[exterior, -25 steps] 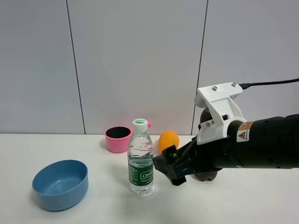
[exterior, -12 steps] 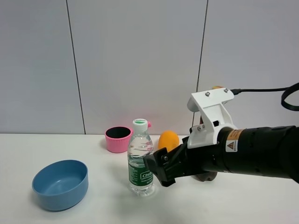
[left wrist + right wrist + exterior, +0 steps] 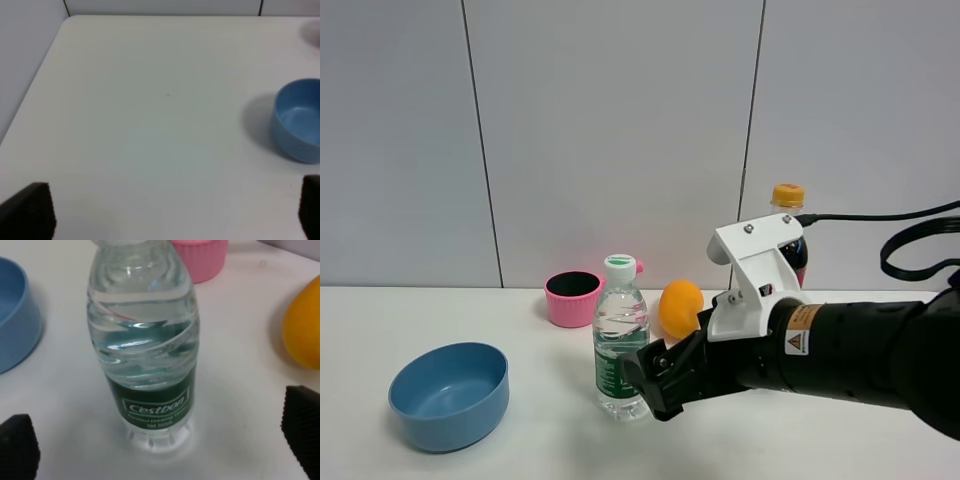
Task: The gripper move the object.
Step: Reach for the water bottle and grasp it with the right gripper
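Upright clear water bottle (image 3: 145, 355) before wide-spread pincer (image 3: 160, 437)

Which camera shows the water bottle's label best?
The right wrist view: the water bottle fills it, lettering readable. The exterior high view shows it small, label partly behind the fingers. The left wrist view misses it.

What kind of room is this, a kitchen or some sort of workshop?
Most likely a robot test lab, not a kitchen: a plain white table, grey wall panels, and the robot's right gripper next to a water bottle set out among other small props.
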`<state>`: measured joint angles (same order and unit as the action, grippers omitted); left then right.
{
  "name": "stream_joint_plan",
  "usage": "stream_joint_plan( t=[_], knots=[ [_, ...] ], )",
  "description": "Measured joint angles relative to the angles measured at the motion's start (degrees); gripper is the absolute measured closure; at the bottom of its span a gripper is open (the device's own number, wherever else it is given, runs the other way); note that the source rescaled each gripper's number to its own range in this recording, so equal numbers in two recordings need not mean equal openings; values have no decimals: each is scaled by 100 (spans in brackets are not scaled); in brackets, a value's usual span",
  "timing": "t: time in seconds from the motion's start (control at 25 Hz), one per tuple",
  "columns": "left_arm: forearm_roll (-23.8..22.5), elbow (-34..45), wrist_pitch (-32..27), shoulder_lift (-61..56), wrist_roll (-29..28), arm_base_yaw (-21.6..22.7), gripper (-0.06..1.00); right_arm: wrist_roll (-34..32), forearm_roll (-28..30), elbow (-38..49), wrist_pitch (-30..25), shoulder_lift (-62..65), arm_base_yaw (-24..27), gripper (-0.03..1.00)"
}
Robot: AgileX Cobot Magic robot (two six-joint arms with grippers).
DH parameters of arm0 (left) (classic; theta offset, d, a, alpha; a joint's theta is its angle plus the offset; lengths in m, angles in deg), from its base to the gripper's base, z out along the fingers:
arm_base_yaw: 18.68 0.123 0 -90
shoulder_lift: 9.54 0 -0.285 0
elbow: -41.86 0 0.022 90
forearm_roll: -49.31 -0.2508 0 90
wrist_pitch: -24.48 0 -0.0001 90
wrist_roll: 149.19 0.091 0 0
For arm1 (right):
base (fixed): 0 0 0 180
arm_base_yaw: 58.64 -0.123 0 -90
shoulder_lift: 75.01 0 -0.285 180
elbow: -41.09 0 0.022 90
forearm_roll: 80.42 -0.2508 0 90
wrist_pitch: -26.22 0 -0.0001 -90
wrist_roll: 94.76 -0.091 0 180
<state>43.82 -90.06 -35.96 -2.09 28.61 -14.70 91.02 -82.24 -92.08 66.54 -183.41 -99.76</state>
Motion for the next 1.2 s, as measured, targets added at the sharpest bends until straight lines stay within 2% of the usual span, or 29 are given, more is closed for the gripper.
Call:
stream_joint_plan(
  t=[0.36,1.2],
  knots=[
    [0,0,0,0,0,0,-6,-76,18,-21,423,-197,0,-3],
    [-7,0,0,0,0,0,-6,-304,663,-711,301,-749,0,-3]
  ],
)
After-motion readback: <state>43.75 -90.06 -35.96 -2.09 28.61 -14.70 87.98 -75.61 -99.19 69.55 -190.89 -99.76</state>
